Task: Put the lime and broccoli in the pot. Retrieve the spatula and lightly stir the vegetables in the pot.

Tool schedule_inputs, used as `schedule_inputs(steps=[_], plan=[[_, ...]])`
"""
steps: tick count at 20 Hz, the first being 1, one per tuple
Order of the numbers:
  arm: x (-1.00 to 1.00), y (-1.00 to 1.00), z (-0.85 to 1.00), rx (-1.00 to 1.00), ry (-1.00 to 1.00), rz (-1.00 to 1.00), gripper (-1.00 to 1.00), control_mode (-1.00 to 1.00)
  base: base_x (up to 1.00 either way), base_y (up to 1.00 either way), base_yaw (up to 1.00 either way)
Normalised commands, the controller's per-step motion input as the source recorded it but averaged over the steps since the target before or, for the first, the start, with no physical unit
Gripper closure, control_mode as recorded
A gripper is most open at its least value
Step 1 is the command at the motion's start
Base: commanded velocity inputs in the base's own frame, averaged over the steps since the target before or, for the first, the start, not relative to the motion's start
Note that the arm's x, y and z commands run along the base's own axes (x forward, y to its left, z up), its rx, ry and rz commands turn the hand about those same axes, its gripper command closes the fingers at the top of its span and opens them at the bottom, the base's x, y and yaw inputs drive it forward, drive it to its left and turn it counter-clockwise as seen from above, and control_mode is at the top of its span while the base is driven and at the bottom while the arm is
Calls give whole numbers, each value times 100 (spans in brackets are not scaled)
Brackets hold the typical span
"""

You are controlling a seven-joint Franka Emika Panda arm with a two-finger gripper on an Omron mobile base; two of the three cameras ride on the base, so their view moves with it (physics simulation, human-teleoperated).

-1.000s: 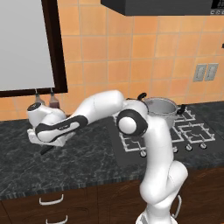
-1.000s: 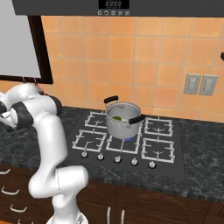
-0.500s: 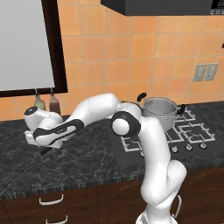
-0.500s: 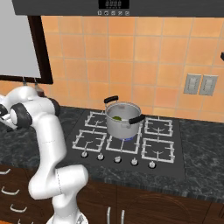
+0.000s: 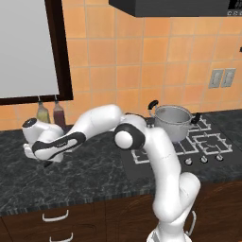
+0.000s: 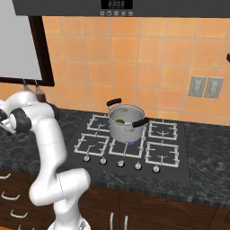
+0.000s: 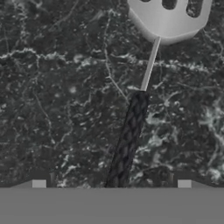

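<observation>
The spatula [image 7: 131, 127] lay flat on the dark counter [image 5: 94, 175], directly under my pincer [image 7: 111, 186] in the hand view. Its long axis ran from about 6 o'clock to 12 o'clock in that view, leaning slightly toward 1 o'clock. The black handle pointed back toward my hand, and the thin shank led up to the silvery slotted head at 12 to 1 o'clock. My two fingertips [image 7: 39, 184] stood well apart on either side of the handle, so the pincer was spread and held nothing. In the left base view my hand hung low over the counter at 9 o'clock from the stove [image 5: 189, 146], just in front of the two bottles [image 5: 49, 113] by the wall. The pot [image 6: 125, 123] sat on the stove with something yellow-green inside, which I took for the lime [image 6: 120, 121]; the broccoli could not be made out. I judged the loading step complete and spatula retrieval in hand. The next move called for descending onto the handle, centring it between the fingertips, and closing across its narrow width.
</observation>
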Motion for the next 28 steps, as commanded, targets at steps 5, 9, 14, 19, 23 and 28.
schedule_inputs(steps=[5, 9, 14, 19, 23, 28], plan=[[10, 10, -16, 0, 0, -1, -100, -100, 0, 0, 0], [0, 2, -24, 2, 0, -7, -100, -100, 0, 0, 0], [0, 0, -25, 4, -1, -9, 100, -100, 0, 0, 0], [14, 0, -27, 4, -3, -5, 100, -100, 0, 0, 0], [10, 0, -12, 3, 0, 0, 100, -100, 0, 0, 0], [-18, 0, 0, 0, 0, 0, 100, -100, 0, 0, 0]])
